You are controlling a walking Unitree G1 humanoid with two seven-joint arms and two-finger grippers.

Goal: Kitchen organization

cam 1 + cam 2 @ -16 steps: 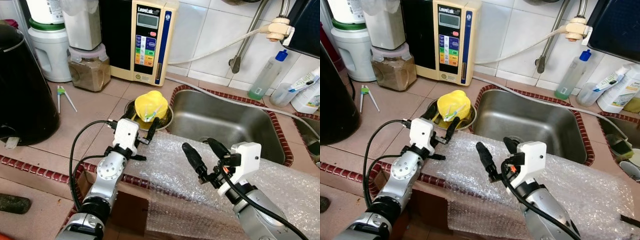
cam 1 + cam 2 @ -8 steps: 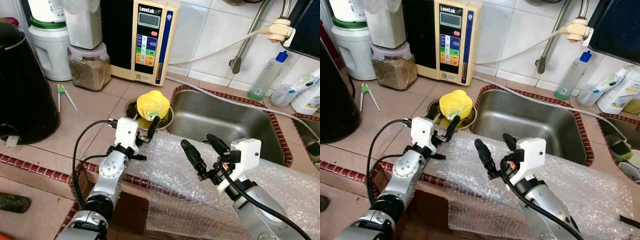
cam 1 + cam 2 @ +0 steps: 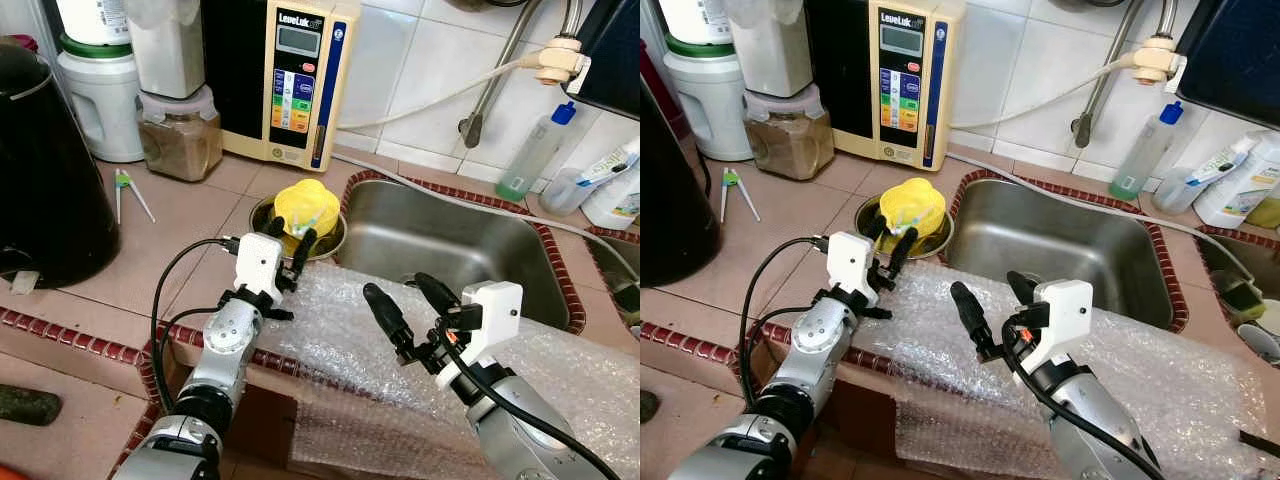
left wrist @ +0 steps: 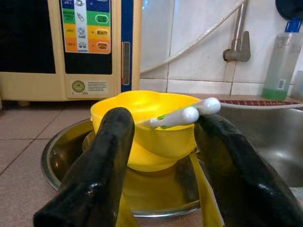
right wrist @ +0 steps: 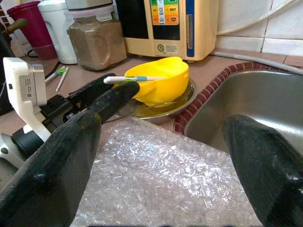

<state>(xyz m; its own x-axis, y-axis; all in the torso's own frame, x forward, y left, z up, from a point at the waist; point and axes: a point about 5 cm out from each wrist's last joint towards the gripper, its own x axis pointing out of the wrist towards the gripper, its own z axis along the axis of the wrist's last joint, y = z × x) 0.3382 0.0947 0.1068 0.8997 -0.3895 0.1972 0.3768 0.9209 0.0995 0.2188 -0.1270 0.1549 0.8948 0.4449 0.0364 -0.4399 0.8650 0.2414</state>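
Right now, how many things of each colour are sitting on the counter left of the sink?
Yellow: 1, the bowl
Silver: 1, the metal dish under it
Black: 1, the kettle
White: 1, the jug
Cream: 1, the water machine
Brown: 1, the powder jar
Green and white: 1, the chopsticks
Dark pink: 1, the bin
Total: 8

yellow bowl (image 3: 306,207) (upright), in steel dish (image 3: 335,238)

1. I read "LeveLuk" at the top of the cream water ionizer (image 3: 297,80).
2. In the left wrist view I read "BEAUTY" on 1 of its buttons (image 4: 101,32).
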